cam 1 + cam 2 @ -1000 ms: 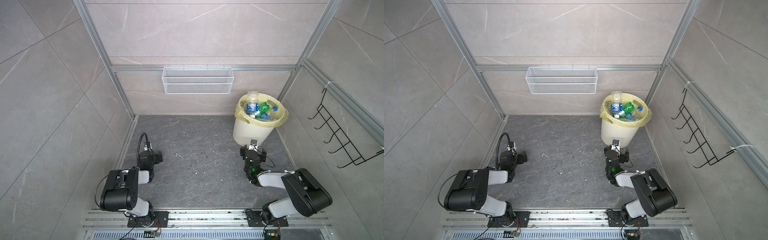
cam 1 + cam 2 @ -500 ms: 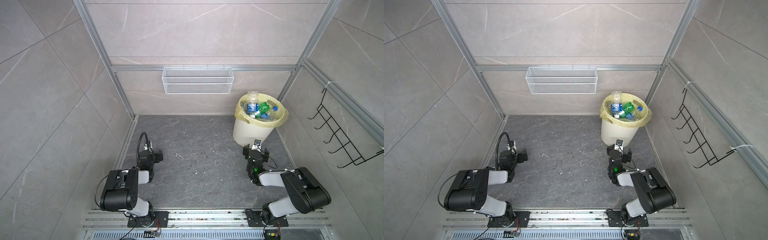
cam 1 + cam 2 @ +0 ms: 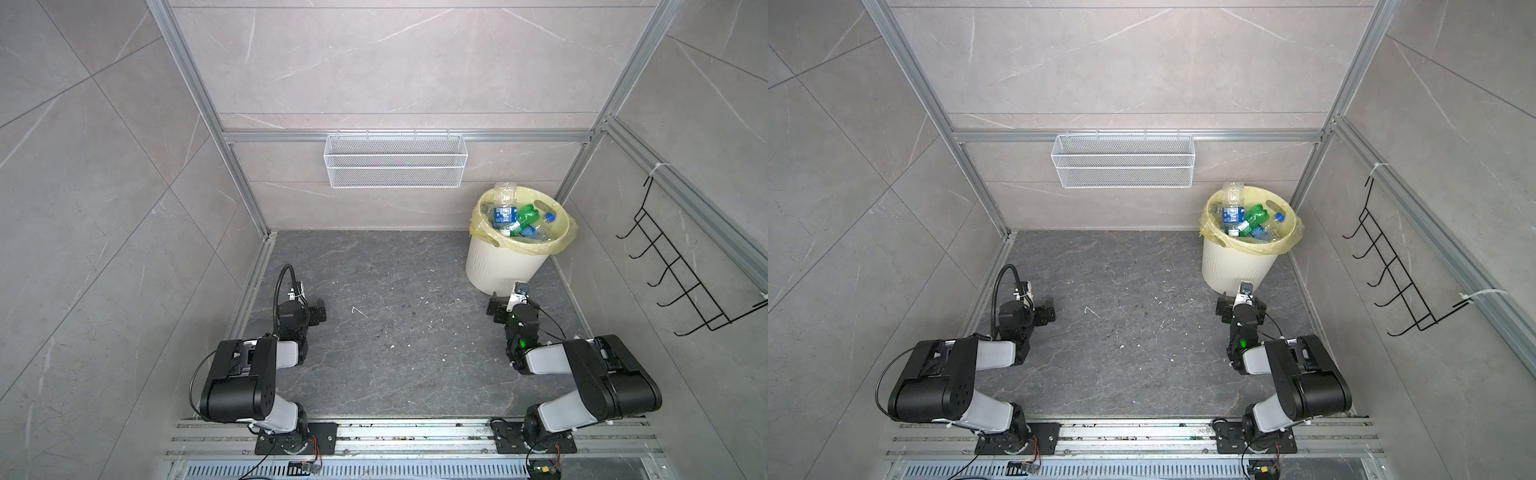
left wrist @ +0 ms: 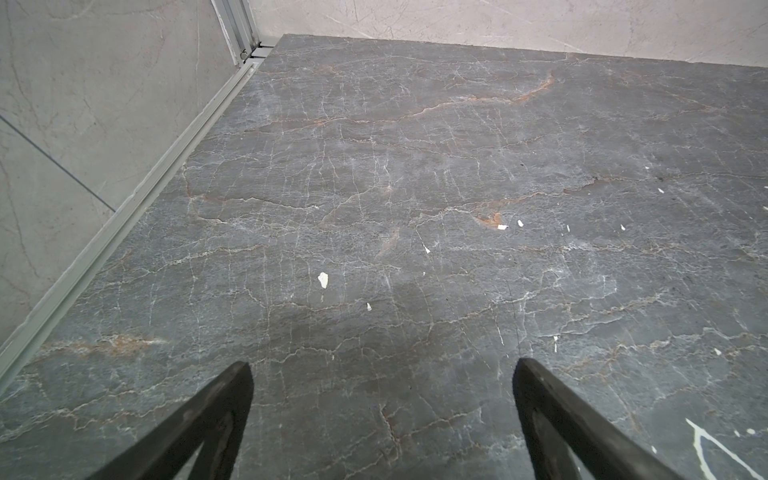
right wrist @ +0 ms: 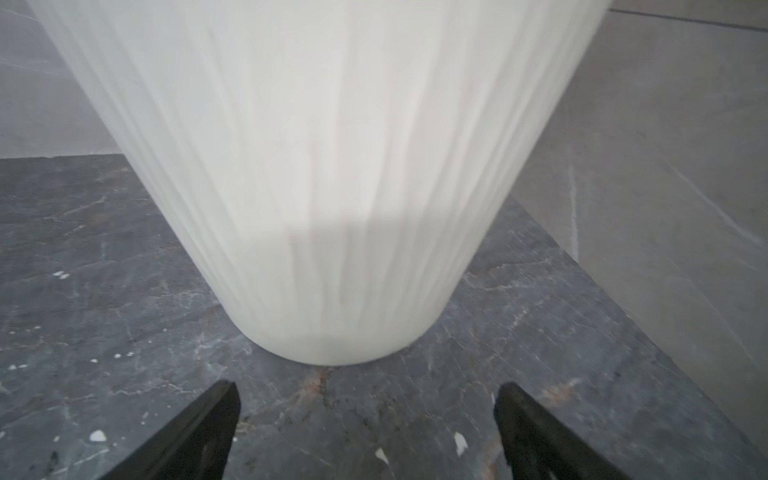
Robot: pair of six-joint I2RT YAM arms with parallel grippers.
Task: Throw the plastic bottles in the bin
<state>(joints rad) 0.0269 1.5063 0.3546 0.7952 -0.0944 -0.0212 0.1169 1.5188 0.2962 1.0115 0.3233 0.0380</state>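
The bin (image 3: 498,266) (image 3: 1233,266), a cream ribbed bucket with a pale yellow liner, stands in the back right corner. Several plastic bottles (image 3: 519,220) (image 3: 1246,220) fill it: clear ones with blue labels and a green one (image 3: 528,215). One clear bottle (image 3: 505,193) sticks up above the rim. My right gripper (image 3: 514,306) (image 3: 1241,309) (image 5: 368,386) hovers low above the floor just in front of the bin's base (image 5: 332,166), open and empty. My left gripper (image 3: 313,313) (image 3: 1044,313) (image 4: 382,365) sits open and empty over bare floor near the left wall.
A white wire mesh basket (image 3: 395,162) hangs on the back wall. A black hook rack (image 3: 685,274) hangs on the right wall. The dark stone floor (image 3: 395,311) carries small white flecks. An aluminium rail (image 3: 415,432) with both arm bases runs along the front.
My right gripper has shifted slightly to the right, in front of the bin's base. The left arm has not moved.
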